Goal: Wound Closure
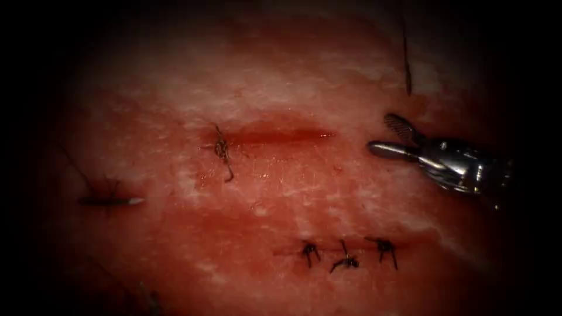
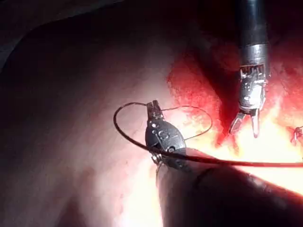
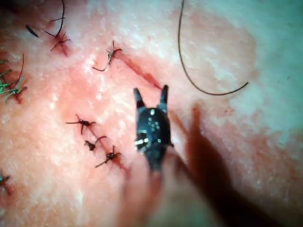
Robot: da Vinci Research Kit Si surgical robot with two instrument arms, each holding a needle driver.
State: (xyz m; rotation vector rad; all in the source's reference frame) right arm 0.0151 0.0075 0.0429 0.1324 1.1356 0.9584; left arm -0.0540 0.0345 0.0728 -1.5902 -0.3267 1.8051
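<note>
The tissue (image 1: 281, 193) has an open cut (image 1: 281, 136) with one knot (image 1: 222, 151) tied at its left end. My right tool (image 1: 380, 133) hovers just right of the cut's right end, jaws open and holding nothing. The right wrist view shows the same open jaws (image 3: 151, 90) above the cut (image 3: 142, 71), near the end away from the knot (image 3: 110, 56). In the left wrist view my left tool (image 2: 153, 108) is over pale tissue, jaws shut on dark thread (image 2: 116, 125) that loops around it. The right tool (image 2: 244, 132) stands open beyond it.
Three tied knots (image 1: 345, 257) line a closed cut near the front. Another closed cut (image 1: 111, 201) lies at the far left. A loose strand of thread (image 1: 405, 58) hangs at the back right, and a curved strand (image 3: 189, 71) lies on the tissue.
</note>
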